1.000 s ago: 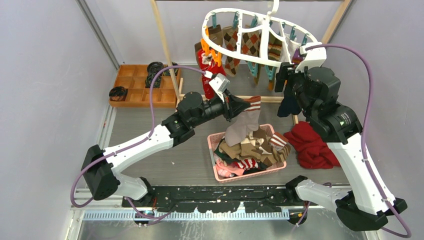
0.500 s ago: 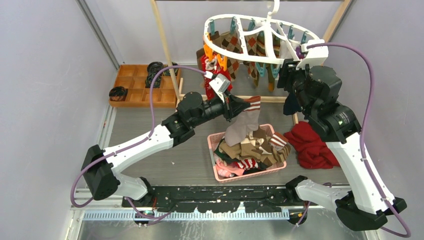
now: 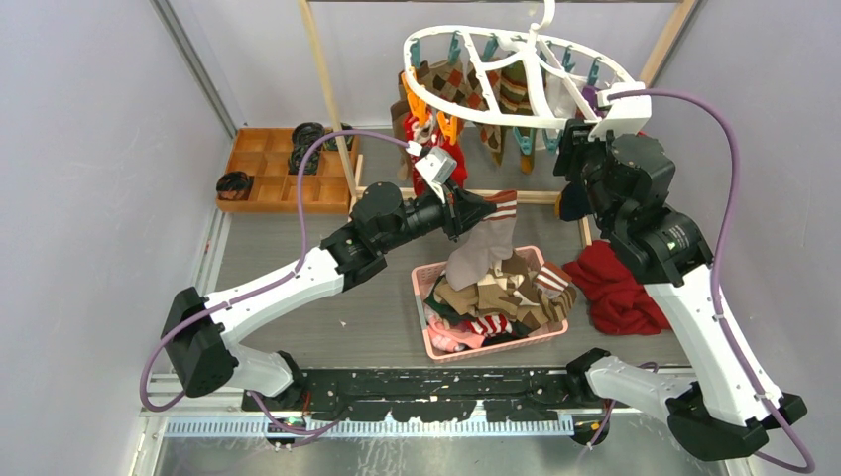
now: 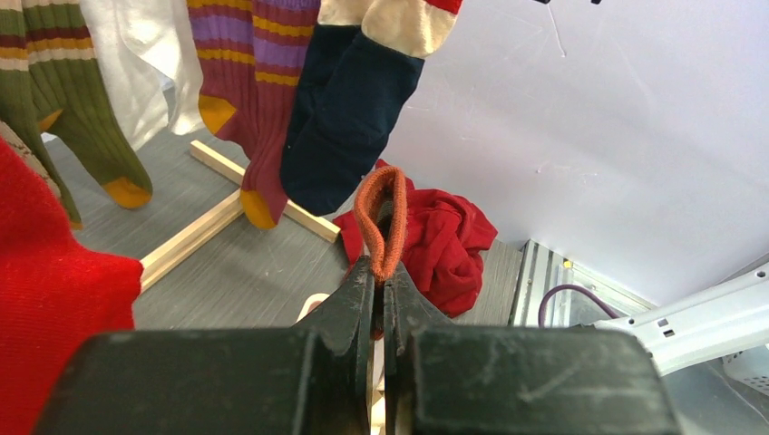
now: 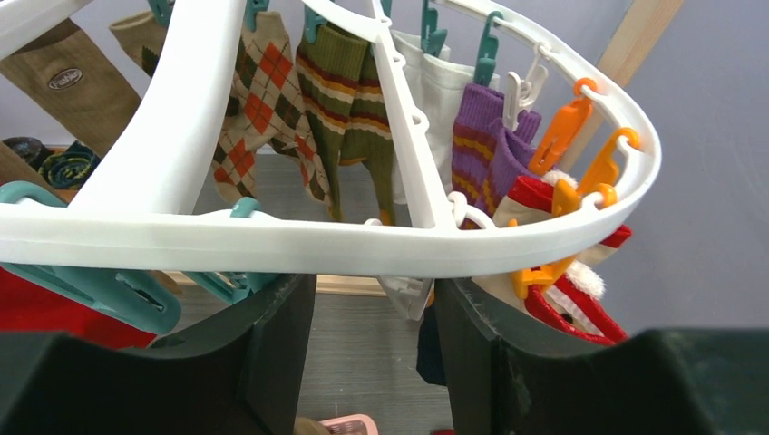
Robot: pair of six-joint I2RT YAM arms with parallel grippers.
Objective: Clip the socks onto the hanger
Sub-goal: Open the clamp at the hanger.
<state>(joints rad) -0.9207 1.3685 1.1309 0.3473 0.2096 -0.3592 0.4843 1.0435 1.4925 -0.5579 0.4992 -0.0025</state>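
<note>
Clamping a grey sock (image 3: 484, 253) by its rust cuff in the left gripper (image 4: 381, 272), below the hanger (image 5: 272, 243). Nosing up under its rim with the right gripper (image 5: 374, 294), half-spread, grip unclear. Steady the hanger, then feed cuff squarely into a white peg (image 5: 559, 136).

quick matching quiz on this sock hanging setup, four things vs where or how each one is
Things:
1. left hand
2. right hand
3. pink basket
4. red cloth

States:
a. lying to the right of the basket
b. shut on the orange cuff of a sock
c. open, at the rim of the hanger
d. holding a pile of socks

Pairs: 1-b, 2-c, 3-d, 4-a
</note>
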